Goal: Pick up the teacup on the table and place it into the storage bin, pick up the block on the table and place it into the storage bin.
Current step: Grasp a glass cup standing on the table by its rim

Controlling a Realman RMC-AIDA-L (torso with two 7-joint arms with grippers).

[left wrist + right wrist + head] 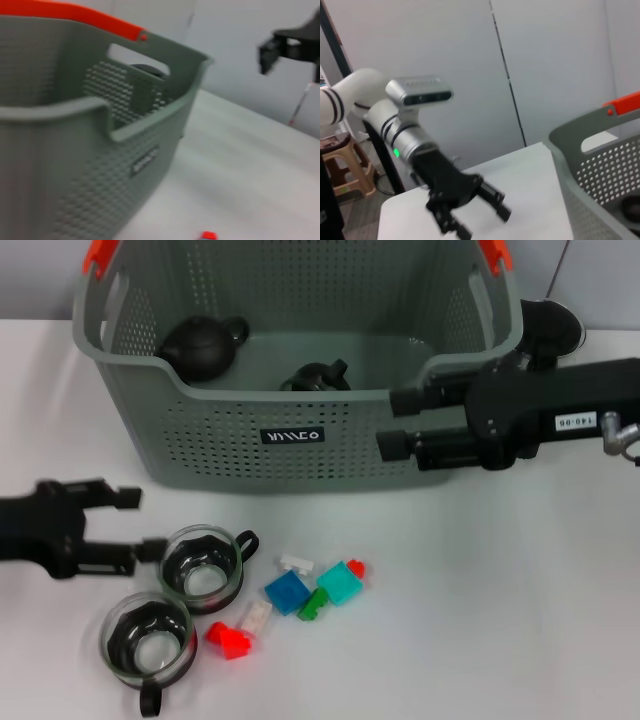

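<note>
Two teacups (201, 567) await the wide left gripper (130, 523); right gripper (398, 424), parted, empty, at storage bin (220, 430).

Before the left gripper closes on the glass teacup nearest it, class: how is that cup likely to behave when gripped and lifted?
The teacup looks like clear glass, so probably rigid, smooth and breakable under a hard squeeze. It stands upright on a broad base, so it seems unlikely to tip. Its side handle may swing it off balance. The open left gripper sits beside it.
</note>
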